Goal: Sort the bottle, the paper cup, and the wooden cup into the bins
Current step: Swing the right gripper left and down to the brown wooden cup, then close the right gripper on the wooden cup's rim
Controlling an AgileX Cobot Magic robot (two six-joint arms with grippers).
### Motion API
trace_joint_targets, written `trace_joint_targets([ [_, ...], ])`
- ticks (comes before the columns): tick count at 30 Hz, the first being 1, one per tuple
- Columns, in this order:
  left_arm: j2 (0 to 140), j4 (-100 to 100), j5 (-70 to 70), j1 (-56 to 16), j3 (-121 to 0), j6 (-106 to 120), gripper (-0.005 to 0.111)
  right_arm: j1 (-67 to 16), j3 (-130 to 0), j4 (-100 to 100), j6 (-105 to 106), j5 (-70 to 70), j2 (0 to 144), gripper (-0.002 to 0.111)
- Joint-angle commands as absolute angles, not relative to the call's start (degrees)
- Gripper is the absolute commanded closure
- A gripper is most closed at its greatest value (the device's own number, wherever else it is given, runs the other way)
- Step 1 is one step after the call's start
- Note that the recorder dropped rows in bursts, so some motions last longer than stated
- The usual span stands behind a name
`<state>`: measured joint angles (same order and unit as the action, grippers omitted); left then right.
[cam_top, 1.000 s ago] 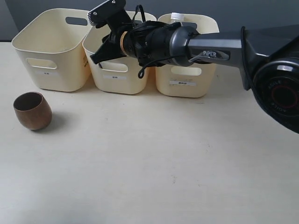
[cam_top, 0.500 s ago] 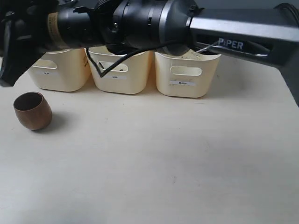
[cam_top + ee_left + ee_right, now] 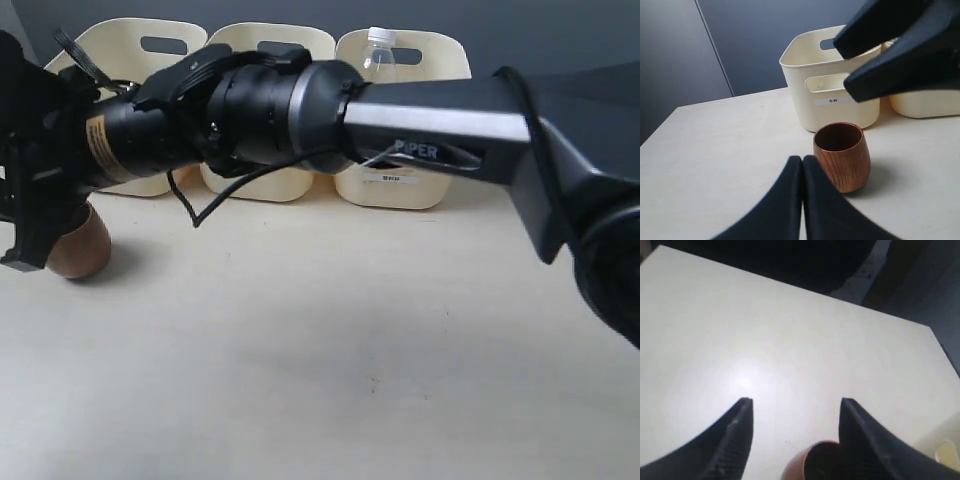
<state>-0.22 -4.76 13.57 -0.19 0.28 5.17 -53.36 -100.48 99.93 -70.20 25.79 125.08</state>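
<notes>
We see the right arm (image 3: 430,120) reaching across the table (image 3: 350,340) in front of three bins (image 3: 405,185). A bottle (image 3: 378,48) stands in the rightmost one. The wooden cup (image 3: 842,155) sits upright on the table near the leftmost bin (image 3: 827,82). Above it hangs the right gripper (image 3: 795,412), jaws apart; the left gripper (image 3: 802,165) hangs still, well back from the cup, jaws together.
</notes>
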Motion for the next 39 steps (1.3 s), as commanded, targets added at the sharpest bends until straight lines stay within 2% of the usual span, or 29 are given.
trace_joint_targets([
  [1, 0.0, -4.6, 13.3, -0.2, 0.0, 5.1, 0.107, -53.4, -100.3, 99.9, -68.9, 25.4, 127.8, 0.057],
  [16, 0.0, -4.6, 13.3, -0.2, 0.0, 5.1, 0.107, -53.3, -100.3, 99.9, -67.6, 22.1, 134.0, 0.057],
  [39, 0.0, -4.6, 13.3, -0.2, 0.0, 5.1, 0.107, -53.3, -100.3, 99.9, -62.5, 18.3, 134.5, 0.057],
])
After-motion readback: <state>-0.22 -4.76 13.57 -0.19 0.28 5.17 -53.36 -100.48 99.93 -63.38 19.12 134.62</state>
